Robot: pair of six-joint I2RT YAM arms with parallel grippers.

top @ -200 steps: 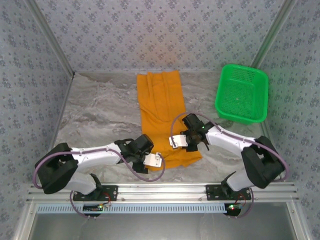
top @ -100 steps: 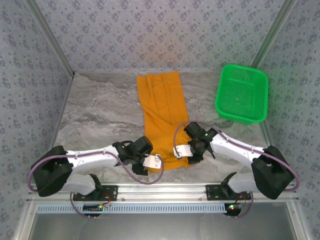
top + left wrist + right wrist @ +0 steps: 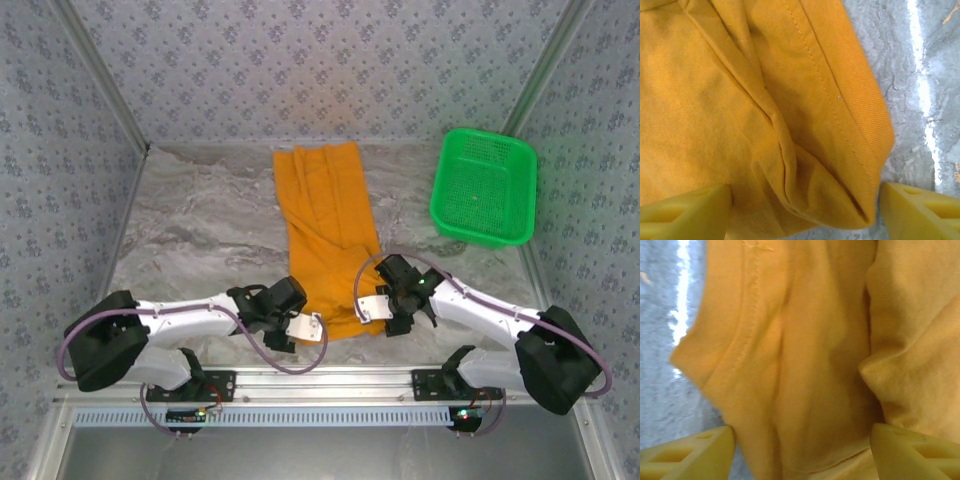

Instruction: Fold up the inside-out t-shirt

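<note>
We see the orange-yellow t-shirt (image 3: 322, 220) as a long wrinkled strip from the bench's (image 3: 200, 230) far edge toward its near edge; left end effector (image 3: 805, 205) and right end effector (image 3: 802, 445) gape wide at its near end.

Hemmed t-shirt (image 3: 765, 115) corner between spread yellow fingers (image 3: 685, 217) — marble table (image 3: 920, 100) beyond

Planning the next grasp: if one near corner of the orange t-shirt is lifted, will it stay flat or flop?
Probably floppy: the t-shirt lies in soft wrinkles and layered folds, clear at its hemmed corner. Lifted by one pinch, it would likely drape and sag. Pushed across the table, it would probably bunch rather than slide whole.
</note>
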